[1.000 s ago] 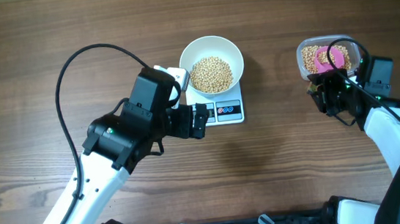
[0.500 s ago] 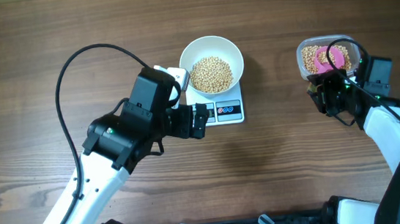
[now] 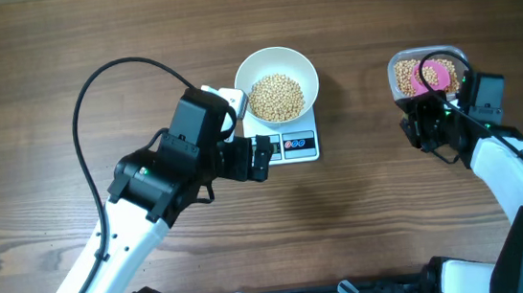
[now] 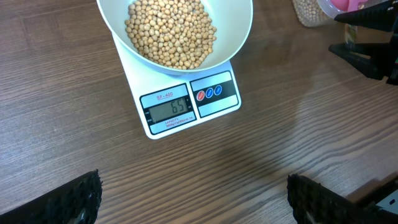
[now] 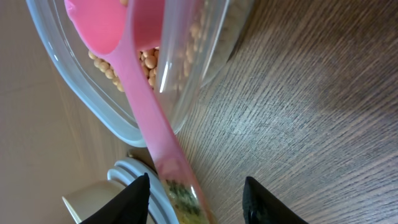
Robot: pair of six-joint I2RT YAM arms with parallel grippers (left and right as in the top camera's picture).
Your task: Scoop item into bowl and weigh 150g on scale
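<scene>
The white bowl (image 3: pixel 246 75) holds a heap of beige beans (image 3: pixel 278 97) and stands on the white scale (image 3: pixel 301 146). In the left wrist view the scale (image 4: pixel 214 93) shows 65 under the bowl (image 4: pixel 240 30). My left gripper (image 3: pixel 263 158) hovers open just in front of the scale, nothing between its fingers (image 4: pixel 84 196). My right gripper (image 3: pixel 422 123) sits at the near end of the clear tub (image 3: pixel 392 74). A pink scoop (image 5: pixel 146 118) lies in the tub's beans (image 5: pixel 149 61), and its handle runs between the open right fingers (image 5: pixel 138 196) with a gap on one side.
A black cable (image 3: pixel 110 76) loops over the table left of the bowl. Pale, rounded things lie beside the right gripper's finger. Bare wooden table (image 3: pixel 372 194) lies between the two arms.
The right arm has nudged a little toward the tub. The left arm, bowl and scale have not moved.
</scene>
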